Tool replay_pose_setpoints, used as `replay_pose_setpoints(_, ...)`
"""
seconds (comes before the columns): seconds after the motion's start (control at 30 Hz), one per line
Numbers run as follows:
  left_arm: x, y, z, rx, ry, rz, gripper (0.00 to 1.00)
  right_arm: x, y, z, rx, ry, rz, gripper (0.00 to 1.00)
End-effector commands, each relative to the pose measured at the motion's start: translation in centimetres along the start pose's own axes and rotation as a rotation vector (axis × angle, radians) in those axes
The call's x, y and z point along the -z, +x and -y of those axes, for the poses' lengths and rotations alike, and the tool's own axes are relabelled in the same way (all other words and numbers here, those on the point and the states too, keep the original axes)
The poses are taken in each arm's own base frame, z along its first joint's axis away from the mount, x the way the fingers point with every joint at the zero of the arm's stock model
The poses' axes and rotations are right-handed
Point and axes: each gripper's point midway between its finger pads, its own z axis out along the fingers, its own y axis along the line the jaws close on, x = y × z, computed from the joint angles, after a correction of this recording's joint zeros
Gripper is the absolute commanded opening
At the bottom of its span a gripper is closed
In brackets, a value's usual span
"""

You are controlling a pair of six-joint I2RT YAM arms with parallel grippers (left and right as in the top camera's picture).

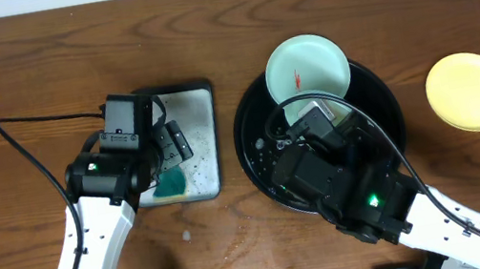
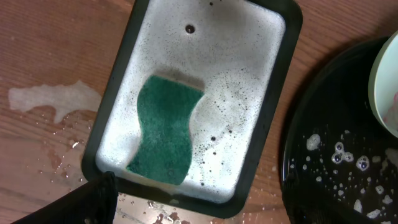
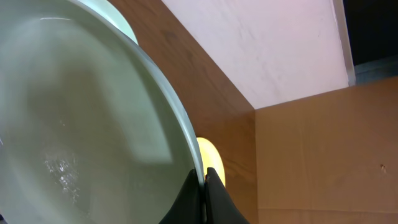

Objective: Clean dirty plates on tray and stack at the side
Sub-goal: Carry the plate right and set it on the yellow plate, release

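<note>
The right gripper (image 3: 204, 179) is closed on the rim of a mint plate (image 3: 93, 124), over the black tray (image 1: 257, 151). A firm pinch is called for, since the wet rim may slip under the sponge (image 2: 165, 134). The left gripper (image 1: 172, 147) is open. Suds (image 2: 50, 99) are spilled on the wooden worktop (image 1: 15, 54); a pale wall (image 3: 280, 43) is seen behind.

Soft, even light is falling from above in the overhead view; the counter (image 1: 15, 54) is showing sharp grain, and shadows are lying faint. The black tray (image 1: 377, 84) is catching small bright glints toward 9 o'clock. In the left wrist view the metal tray (image 2: 278, 99) is glaring white at its middle, and a dark shape (image 2: 68, 205) is blurring at 7 o'clock. In the right wrist view the plate (image 3: 81, 124) is looking soft and hazy, with the wall (image 3: 267, 43) glowing pale at 1 o'clock.
</note>
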Motion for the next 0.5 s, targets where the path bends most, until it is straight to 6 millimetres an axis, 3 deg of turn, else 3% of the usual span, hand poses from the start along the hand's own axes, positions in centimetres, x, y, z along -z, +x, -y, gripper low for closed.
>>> replay_pose_setpoints(0.0,0.6,-0.8,0.2,-0.001,0.008,0.021,0.85,0.3,-0.2,0.9,-0.001,0.04,0.011,0.01)
replay_pose_setpoints(0.33,0.6,-0.8,0.2,-0.001,0.008,0.021,0.85,-0.3,0.1,0.4,-0.121,-0.001,-0.009,0.01)
replay_pose_setpoints(0.47,0.6,-0.8,0.2,-0.001,0.008,0.021,0.85,-2.0,1.3,-1.7,-0.285,-0.175,-0.104,0.01)
